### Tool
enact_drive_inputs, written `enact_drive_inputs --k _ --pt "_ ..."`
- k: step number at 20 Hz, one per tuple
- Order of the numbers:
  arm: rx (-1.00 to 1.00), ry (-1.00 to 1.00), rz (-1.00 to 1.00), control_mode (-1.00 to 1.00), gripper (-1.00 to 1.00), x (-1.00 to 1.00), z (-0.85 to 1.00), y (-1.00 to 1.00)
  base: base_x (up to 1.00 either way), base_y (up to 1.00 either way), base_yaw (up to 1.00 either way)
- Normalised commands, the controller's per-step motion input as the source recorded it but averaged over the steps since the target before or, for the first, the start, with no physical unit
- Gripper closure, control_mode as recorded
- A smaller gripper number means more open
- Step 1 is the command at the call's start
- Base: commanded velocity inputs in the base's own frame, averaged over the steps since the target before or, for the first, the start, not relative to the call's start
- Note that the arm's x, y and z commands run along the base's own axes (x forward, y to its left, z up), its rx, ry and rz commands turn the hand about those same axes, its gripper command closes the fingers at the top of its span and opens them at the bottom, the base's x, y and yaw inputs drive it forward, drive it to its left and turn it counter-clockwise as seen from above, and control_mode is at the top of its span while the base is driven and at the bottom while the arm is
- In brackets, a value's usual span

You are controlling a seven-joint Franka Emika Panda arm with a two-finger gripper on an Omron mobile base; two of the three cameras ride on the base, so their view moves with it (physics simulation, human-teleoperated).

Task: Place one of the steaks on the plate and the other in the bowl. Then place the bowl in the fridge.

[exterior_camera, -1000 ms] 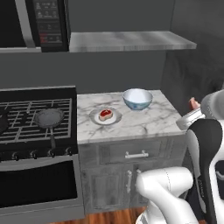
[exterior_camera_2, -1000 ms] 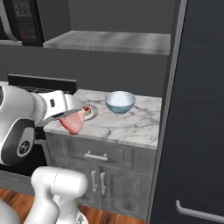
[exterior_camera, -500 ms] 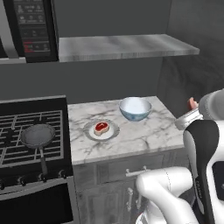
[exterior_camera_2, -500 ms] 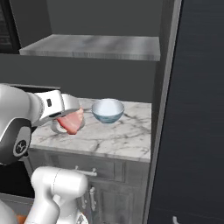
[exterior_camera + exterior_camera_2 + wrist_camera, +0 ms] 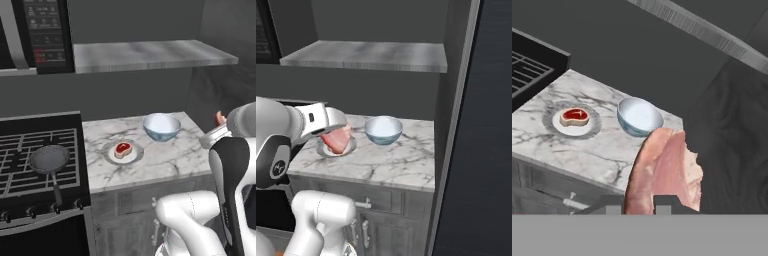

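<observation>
My gripper [image 5: 637, 208] is shut on the pale pink steak [image 5: 667, 170], which hangs in front of the counter's near edge. In the right base view the held steak [image 5: 337, 139] covers part of the plate [image 5: 326, 149]. The red-centred steak [image 5: 123, 148] lies on the whitish plate [image 5: 109, 153] in the middle of the marble counter. Right of it stands the pale blue bowl [image 5: 161, 126], with nothing inside it [image 5: 639, 116]. The black fridge [image 5: 491, 125] rises at the right end of the counter, its door shut.
A stove with a dark frying pan [image 5: 49, 159] adjoins the counter on the left. The microwave [image 5: 42, 30] hangs above the stove. A grey shelf [image 5: 150, 52] runs over the counter. Drawers with handles [image 5: 363, 204] sit below.
The whole scene has shifted as the base drove, and the counter and fridge now look closer. The pink steak stays gripped. Plate, red steak and bowl lie as before.
</observation>
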Motion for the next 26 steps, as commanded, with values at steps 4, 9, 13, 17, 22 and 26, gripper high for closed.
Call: enact_drive_inputs --k 4,9,13,17,22,26 --pt "0.00 0.00 0.00 1.00 1.00 0.00 0.00 0.00 0.84 -0.02 0.00" --pt "0.00 0.00 0.00 1.00 1.00 0.00 0.00 0.00 0.45 -0.02 0.00" --pt "0.00 0.00 0.00 1.00 1.00 0.00 0.00 0.00 0.21 -0.16 -0.11" --pt "0.00 0.00 0.00 1.00 1.00 0.00 0.00 0.00 0.26 -0.02 -0.21" --pt "0.00 0.00 0.00 1.00 1.00 0.00 0.00 0.00 0.07 0.00 -0.03" --pt "0.00 0.00 0.01 -1.00 1.00 0.05 0.00 0.00 0.09 0.00 0.00"
